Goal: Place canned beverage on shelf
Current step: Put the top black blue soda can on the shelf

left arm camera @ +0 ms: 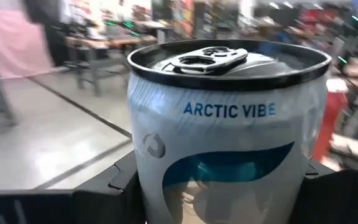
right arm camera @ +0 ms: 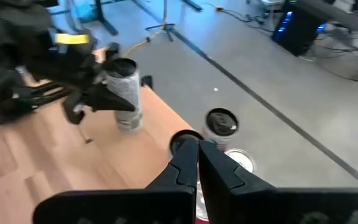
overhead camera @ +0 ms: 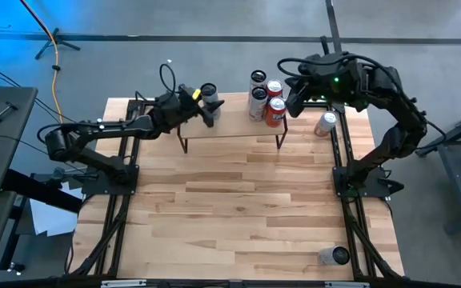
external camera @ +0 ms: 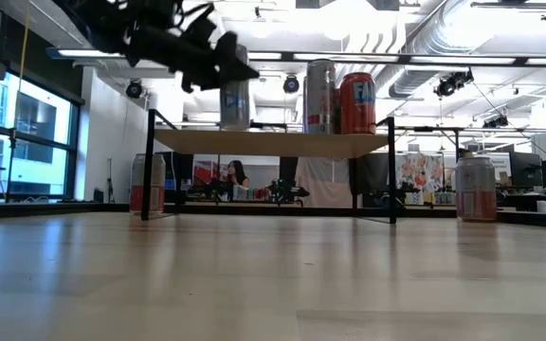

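The shelf (overhead camera: 230,128) stands at the table's far middle, with several cans (overhead camera: 266,96) on its right end. A silver can (overhead camera: 210,92) labelled ARCTIC VIBE (left arm camera: 229,124) stands upright at the shelf's far left corner, and my left gripper (overhead camera: 206,106) is shut on it. Its base (external camera: 235,128) is level with the plank top (external camera: 273,142); I cannot tell whether it rests on the plank. My right gripper (right arm camera: 197,163) is shut and empty. It hovers high over the shelf's right end (overhead camera: 293,106), beside the cans. My left gripper pinches the can's side wall (right arm camera: 124,99) between its two fingers, one finger (left arm camera: 120,186) on either side. The fingers come level from the table's left. The can stays upright with its pull-tab top (left arm camera: 210,59) up.
One can (overhead camera: 325,124) stands on the table right of the shelf, and another (overhead camera: 334,256) stands at the near right corner. The low view shows a red-and-silver can (external camera: 147,183) behind the shelf's left leg. The wide wooden table top (overhead camera: 238,208) lies in front of the shelf.
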You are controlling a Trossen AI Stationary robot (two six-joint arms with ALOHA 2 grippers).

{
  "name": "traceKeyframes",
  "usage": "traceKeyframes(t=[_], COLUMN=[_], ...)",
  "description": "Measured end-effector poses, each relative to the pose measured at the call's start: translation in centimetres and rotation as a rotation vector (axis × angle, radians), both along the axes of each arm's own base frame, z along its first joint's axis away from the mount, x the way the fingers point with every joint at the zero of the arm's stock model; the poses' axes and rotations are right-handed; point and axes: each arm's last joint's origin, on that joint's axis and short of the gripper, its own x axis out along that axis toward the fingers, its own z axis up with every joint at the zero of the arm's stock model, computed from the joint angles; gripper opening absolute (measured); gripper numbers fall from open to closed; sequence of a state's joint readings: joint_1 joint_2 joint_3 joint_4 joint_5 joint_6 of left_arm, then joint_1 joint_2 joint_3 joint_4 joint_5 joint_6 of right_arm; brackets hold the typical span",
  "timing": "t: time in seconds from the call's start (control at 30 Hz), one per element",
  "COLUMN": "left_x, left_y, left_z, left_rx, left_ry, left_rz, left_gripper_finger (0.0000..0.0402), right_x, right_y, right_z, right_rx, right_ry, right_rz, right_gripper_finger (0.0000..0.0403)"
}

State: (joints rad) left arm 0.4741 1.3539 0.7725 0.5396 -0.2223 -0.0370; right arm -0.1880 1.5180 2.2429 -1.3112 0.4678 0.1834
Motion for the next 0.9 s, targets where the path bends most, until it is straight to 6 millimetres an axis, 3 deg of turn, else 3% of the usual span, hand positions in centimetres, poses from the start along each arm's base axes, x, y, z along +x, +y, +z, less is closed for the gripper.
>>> traceKeyframes(t=[0.2,0.53,0.9], left_x=[2.6,8.4,9.5], left_y=[-1.5,-2.7,-3.1], left_z=[0.5,-0.5,-0.2], left_rx=[-0.041,-0.01,-0.011], left_ry=[-0.043,0.113,0.095], left_rz=[0.183,0.404,0.397], left_gripper_finger=[0.0197,0.0204,0.0207], right_x=[-0.4,-0.6,-0.8], right_y=[-0.1,-0.1,-0.1], right_z=[-0.3,-0.5,-0.8], right_rx=[-0.027,-0.035,-0.028], right_ry=[0.059,0.089,0.122], right_rz=[-0.055,-0.066,-0.067], right_gripper_finger=[0.0,0.0,0.0])
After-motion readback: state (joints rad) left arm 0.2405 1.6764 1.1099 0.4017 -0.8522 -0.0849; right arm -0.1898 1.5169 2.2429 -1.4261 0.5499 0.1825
